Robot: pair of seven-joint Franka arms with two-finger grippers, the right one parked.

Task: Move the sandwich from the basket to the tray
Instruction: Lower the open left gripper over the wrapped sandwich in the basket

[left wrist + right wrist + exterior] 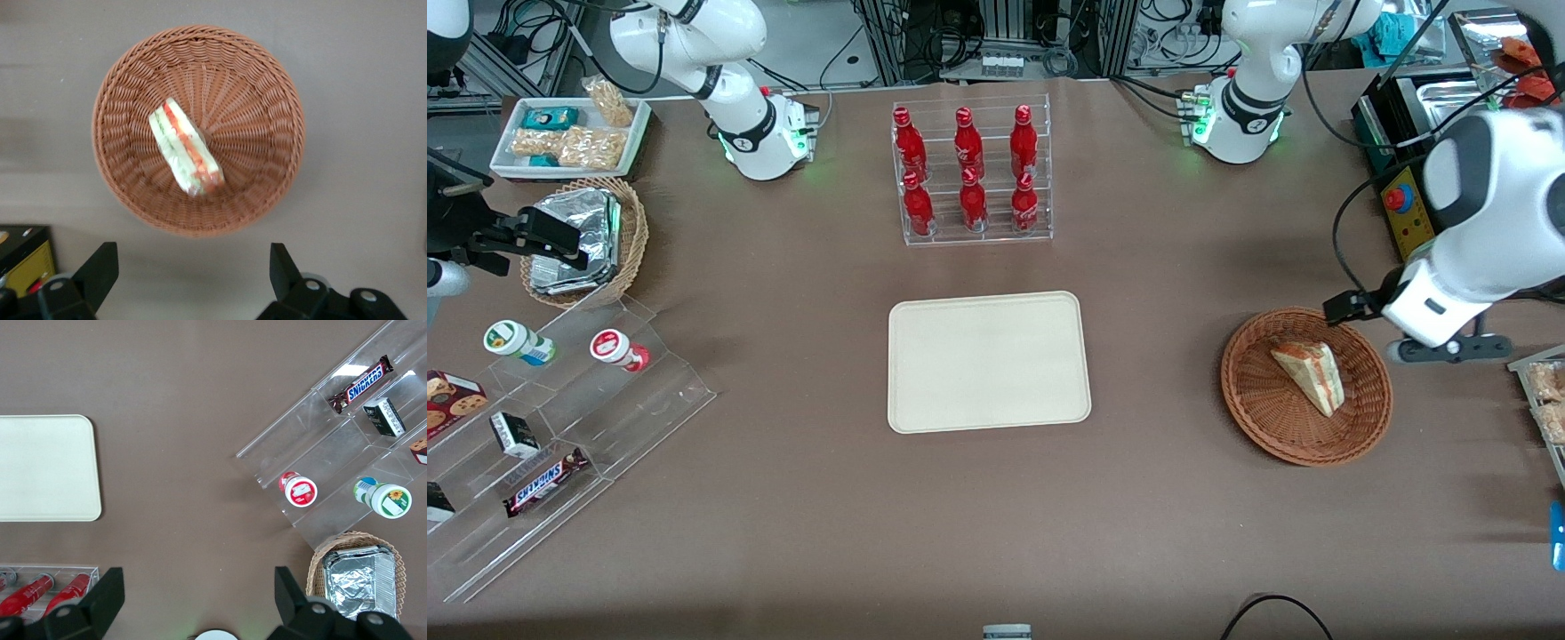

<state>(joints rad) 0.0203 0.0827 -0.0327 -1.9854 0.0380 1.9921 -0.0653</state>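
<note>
The sandwich (1312, 375), a clear-wrapped wedge of pale bread with red and green filling, lies in the shallow reddish-brown wicker basket (1245, 391) toward the working arm's end of the table. In the left wrist view the sandwich (185, 148) lies slantwise near the basket's (280, 100) middle. My left gripper (192, 270) is open and empty, with both dark fingers spread wide over bare table just outside the basket's rim. In the front view the gripper (1449, 345) hangs above the table beside the basket. The cream tray (989, 360) lies flat at the table's middle, with nothing on it.
A clear rack of red bottles (971, 173) stands farther from the front camera than the tray. A yellow-and-black control box (1405, 213) sits near the working arm. A stepped acrylic stand with snacks (560, 400), a tan basket of foil packets (587, 240) and a white tub (569, 133) lie toward the parked arm's end.
</note>
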